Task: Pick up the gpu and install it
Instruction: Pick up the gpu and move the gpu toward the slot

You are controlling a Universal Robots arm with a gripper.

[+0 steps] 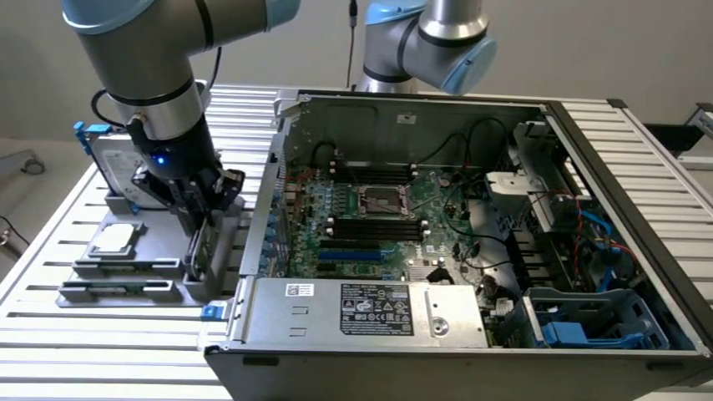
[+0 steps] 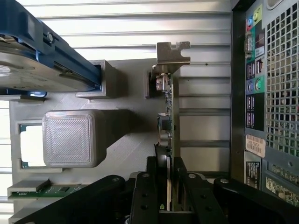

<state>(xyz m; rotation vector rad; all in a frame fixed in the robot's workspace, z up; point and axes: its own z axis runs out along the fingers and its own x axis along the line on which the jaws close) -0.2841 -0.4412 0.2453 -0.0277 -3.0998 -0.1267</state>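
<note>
Gripper pinched the gpu, upright on edge at the holder's side nearest the case; it looked light, stiff and fragile, best held by the board's flat faces.

likely aluminium slatted table, grey fixture, computer case
</note>
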